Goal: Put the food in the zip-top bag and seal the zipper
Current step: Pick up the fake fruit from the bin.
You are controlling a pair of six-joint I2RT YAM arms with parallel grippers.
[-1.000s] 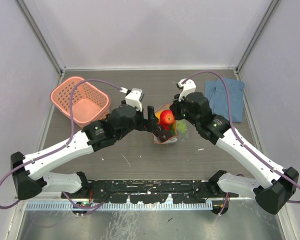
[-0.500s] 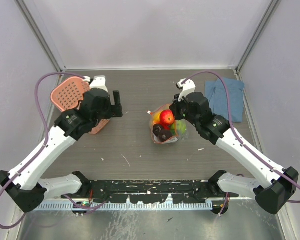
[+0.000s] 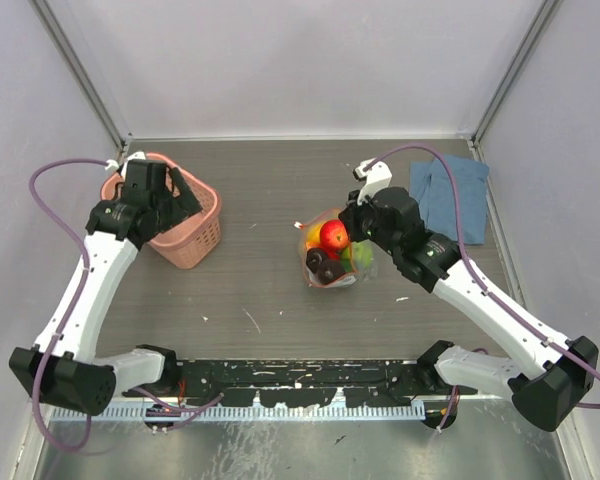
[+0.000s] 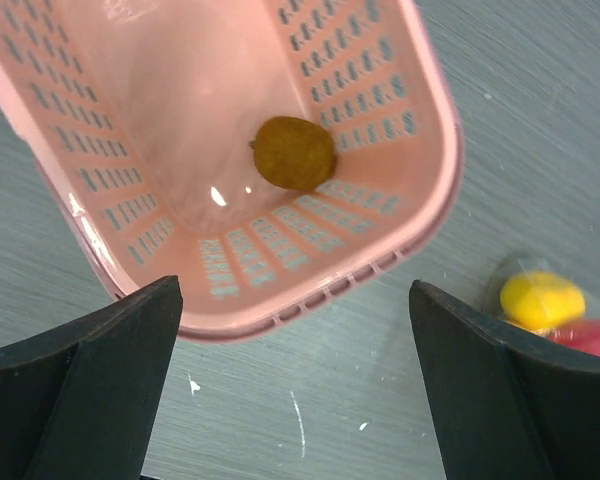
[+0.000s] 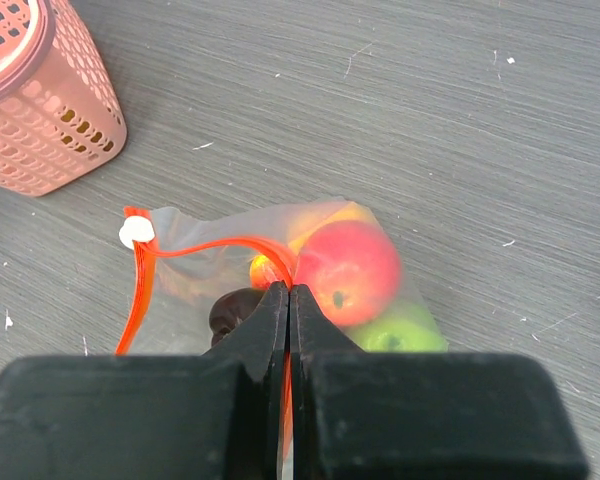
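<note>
One brown fruit [image 4: 294,153] lies inside the pink basket [image 4: 230,272].

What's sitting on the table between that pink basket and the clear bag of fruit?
Nothing: in the top view, only bare tabletop with a few pale flecks separates the pink basket from the clear bag.
</note>
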